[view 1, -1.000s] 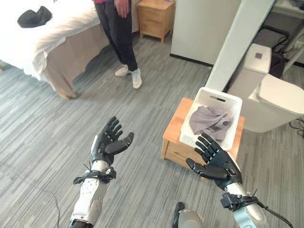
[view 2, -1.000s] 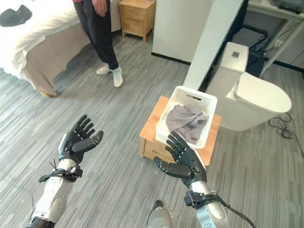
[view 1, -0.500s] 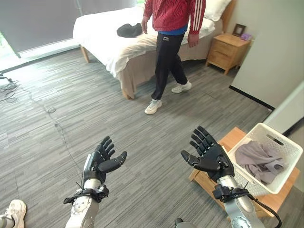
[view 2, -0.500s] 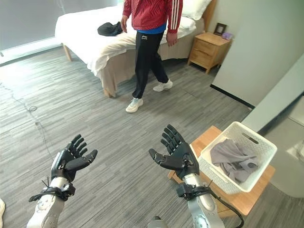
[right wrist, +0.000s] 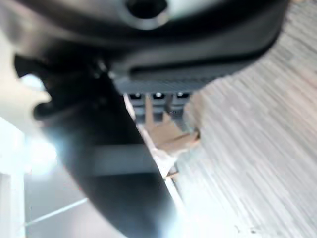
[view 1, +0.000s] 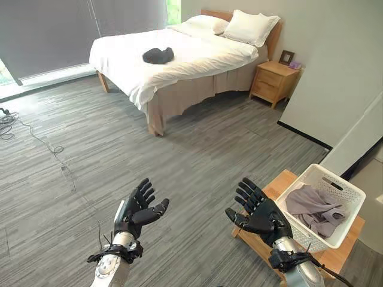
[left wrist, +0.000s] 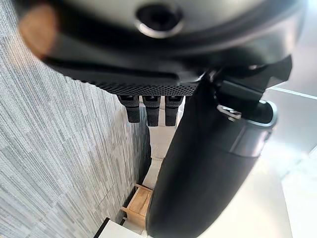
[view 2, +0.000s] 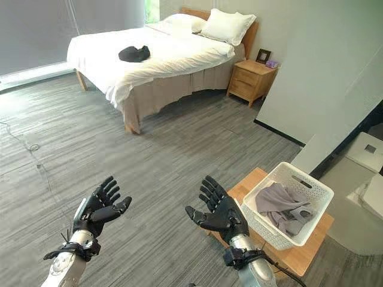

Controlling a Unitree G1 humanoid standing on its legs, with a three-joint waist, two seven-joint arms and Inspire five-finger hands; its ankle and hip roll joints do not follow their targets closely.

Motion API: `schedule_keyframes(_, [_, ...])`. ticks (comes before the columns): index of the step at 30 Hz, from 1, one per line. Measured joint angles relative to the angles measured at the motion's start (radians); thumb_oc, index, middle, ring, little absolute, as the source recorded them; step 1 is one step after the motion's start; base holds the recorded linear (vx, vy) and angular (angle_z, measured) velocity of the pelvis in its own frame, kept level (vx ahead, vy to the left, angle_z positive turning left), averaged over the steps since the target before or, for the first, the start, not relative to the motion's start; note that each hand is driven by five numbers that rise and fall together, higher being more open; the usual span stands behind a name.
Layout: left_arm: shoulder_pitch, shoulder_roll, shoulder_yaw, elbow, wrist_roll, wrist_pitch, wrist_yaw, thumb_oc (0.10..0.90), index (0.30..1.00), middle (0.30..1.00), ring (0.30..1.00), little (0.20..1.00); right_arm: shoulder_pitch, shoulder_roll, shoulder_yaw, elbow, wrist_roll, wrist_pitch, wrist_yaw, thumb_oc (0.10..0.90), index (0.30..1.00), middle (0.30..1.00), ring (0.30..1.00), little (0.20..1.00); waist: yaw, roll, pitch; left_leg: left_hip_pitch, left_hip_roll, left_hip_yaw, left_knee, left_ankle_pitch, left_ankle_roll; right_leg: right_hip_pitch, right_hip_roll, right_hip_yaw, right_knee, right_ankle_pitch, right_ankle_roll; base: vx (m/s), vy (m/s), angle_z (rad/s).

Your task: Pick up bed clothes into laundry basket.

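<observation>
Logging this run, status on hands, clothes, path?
Left hand, right hand open, empty. Black garment on bed; grey garment in white basket. Floor to bed unobstructed.

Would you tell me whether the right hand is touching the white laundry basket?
Apart: the left eye view shows bare stool top between the right hand and basket.

I see a black garment [view 1: 158, 55] on the white bed [view 1: 197, 57], with white pillows [view 1: 250, 27] at the bed's head and a light wood nightstand [view 1: 274, 83] beside the bed. The floor [view 1: 78, 161] around the bed is grey with striped planks. Far from the bed, a white slatted basket [view 1: 347, 225] holds grey-mauve cloth [view 1: 313, 209] on a pale wood table [view 1: 281, 182]. My left hand [view 1: 136, 211] and right hand [view 1: 263, 216] are both black
</observation>
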Motion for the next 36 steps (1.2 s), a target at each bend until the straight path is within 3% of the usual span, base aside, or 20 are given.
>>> schedule_keyframes(5, [-0.009,0.031,0.010,-0.004,0.111,0.007,0.029,0.800,0.900,0.900,0.900,0.900,-0.057,-0.002,-0.019,0.133,-0.088,-0.025,-0.145,0.800,0.900,0.900,0.900,0.900,0.031,0.005,0.007,-0.031,0.010,0.011,-0.007,0.015,-0.004,-0.012,-0.003,-0.004,-0.065,0.043,0.001,0.02,-0.064,-0.03])
schedule_keyframes(10, [-0.010,0.012,0.042,-0.005,0.109,0.017,0.042,0.800,0.900,0.900,0.900,0.900,-0.039,-0.065,-0.075,0.148,-0.119,-0.021,-0.149,0.800,0.900,0.900,0.900,0.900,0.055,0.038,0.045,-0.016,0.017,0.001,-0.015,0.019,-0.009,0.008,0.005,-0.019,-0.071,0.045,-0.001,0.03,-0.031,0.07])
schedule_keyframes(15, [-0.018,0.025,0.043,-0.046,0.109,0.034,0.025,0.800,0.900,0.900,0.900,0.900,-0.043,-0.040,-0.158,0.149,-0.130,-0.021,-0.153,0.800,0.900,0.900,0.900,0.900,0.044,0.024,0.067,-0.007,0.015,-0.010,-0.041,0.037,-0.010,0.009,0.005,-0.028,-0.072,0.045,-0.001,0.01,0.001,0.05])
schedule_keyframes(23, [-0.024,0.028,0.048,-0.045,0.109,0.034,0.026,0.800,0.900,0.900,0.900,0.900,-0.099,-0.035,-0.121,0.151,-0.129,-0.021,-0.157,0.800,0.900,0.900,0.900,0.900,0.037,0.002,0.113,-0.016,0.002,-0.009,-0.033,0.034,0.000,-0.011,-0.003,-0.025,-0.043,0.044,0.002,0.02,0.112,-0.02])
schedule_keyframes(24, [-0.045,0.029,0.048,-0.043,0.110,0.034,0.035,0.800,0.900,0.900,0.900,0.900,-0.138,-0.034,-0.105,0.151,-0.127,-0.022,-0.159,0.800,0.900,0.900,0.900,0.900,0.045,0.004,0.142,-0.033,-0.005,-0.007,-0.010,0.016,0.021,-0.042,-0.008,-0.026,0.020,0.033,0.015,0.02,0.128,-0.02])
schedule_keyframes(27, [-0.088,0.024,0.044,-0.033,0.111,0.034,0.045,0.800,0.900,0.900,0.900,0.900,-0.179,-0.032,-0.096,0.152,-0.125,-0.022,-0.161,0.800,0.900,0.900,0.900,0.900,0.054,0.011,0.173,-0.056,-0.010,-0.013,0.034,0.002,0.038,-0.108,-0.020,-0.027,0.145,0.017,0.028,0.12,0.176,0.07])
schedule_keyframes(28, [-0.129,0.018,0.042,-0.018,0.111,0.035,0.048,0.800,0.900,0.900,0.900,0.900,-0.196,-0.034,-0.085,0.149,-0.124,-0.022,-0.166,0.800,0.900,0.900,0.900,0.900,0.055,0.017,0.217,-0.062,-0.024,-0.035,0.108,-0.040,0.061,-0.176,-0.034,-0.027,0.354,0.004,0.040,0.16,0.164,0.27])
schedule_keyframes(30, [-0.131,0.021,0.036,-0.028,0.110,0.035,0.064,0.800,0.900,0.900,0.900,0.900,-0.189,-0.033,-0.058,0.151,-0.124,-0.023,-0.170,0.800,0.900,0.900,0.900,0.900,0.055,0.010,0.229,-0.049,-0.050,-0.053,0.147,-0.082,0.095,-0.256,-0.052,-0.018,0.557,0.042,0.027,0.22,0.096,0.25])
schedule_keyframes(31, [-0.131,0.025,0.035,-0.031,0.110,0.034,0.066,0.800,0.900,0.900,0.900,0.900,-0.186,-0.033,-0.036,0.152,-0.125,-0.023,-0.171,0.800,0.900,0.900,0.900,0.900,0.053,0.012,0.238,-0.044,-0.057,-0.066,0.169,-0.084,0.104,-0.325,-0.057,-0.007,0.685,0.094,0.021,0.50,-0.028,0.32])
schedule_keyframes(32, [-0.133,0.031,0.031,-0.037,0.110,0.026,0.071,0.800,0.900,0.900,0.900,0.900,-0.175,-0.029,-0.002,0.152,-0.125,-0.024,-0.170,0.800,0.900,0.900,0.900,0.900,0.053,0.029,0.220,-0.099,-0.046,-0.088,0.200,-0.100,0.122,-0.398,-0.004,0.027,0.630,0.004,0.059,0.70,-0.057,0.51])
schedule_keyframes(34, [-0.159,0.040,0.032,-0.041,0.108,0.025,0.082,0.800,0.900,0.900,0.900,0.900,-0.176,-0.029,0.012,0.145,-0.124,-0.022,-0.165,0.800,0.900,0.900,0.900,0.900,0.045,0.022,0.235,-0.130,-0.054,-0.132,0.214,-0.100,0.134,-0.415,0.034,0.029,0.469,-0.045,0.061,0.63,-0.090,0.57])
schedule_keyframes(36, [-0.203,0.040,0.029,-0.008,0.107,0.023,0.087,0.800,0.900,0.900,0.900,0.900,-0.177,-0.029,0.012,0.146,-0.119,-0.023,-0.168,0.800,0.900,0.900,0.900,0.900,0.026,0.025,0.241,-0.178,-0.055,-0.185,0.257,-0.108,0.119,-0.394,0.056,0.038,0.237,-0.075,0.073,0.46,-0.088,0.90])
